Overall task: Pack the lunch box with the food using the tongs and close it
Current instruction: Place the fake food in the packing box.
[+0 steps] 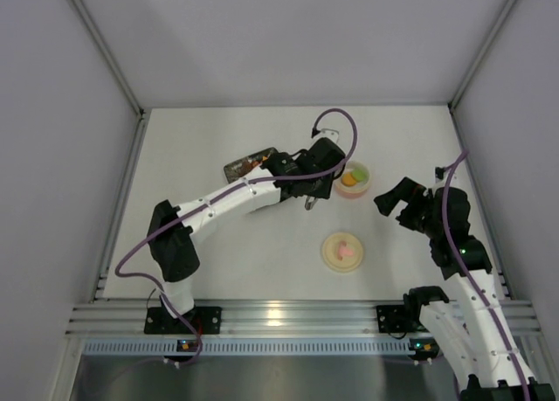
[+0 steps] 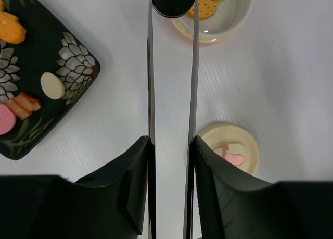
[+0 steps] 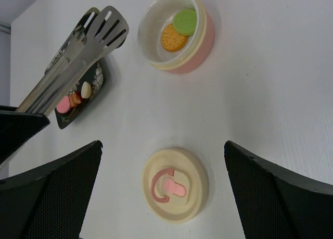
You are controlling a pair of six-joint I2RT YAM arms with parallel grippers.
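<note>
My left pincer (image 2: 171, 145) grips thin silvery metal tongs (image 2: 194, 67), right pincer (image 3: 162, 144) gapes wide; glossy pink-sided bowl (image 3: 202, 47) holds two round biscuits (image 3: 173, 37)

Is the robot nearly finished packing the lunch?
Not yet. An orange cracker and a green piece sit in the round pink bowl. The left gripper holds the silvery metal tongs. Several foods are on the dark floral plate, and the cream lid lies off.
</note>
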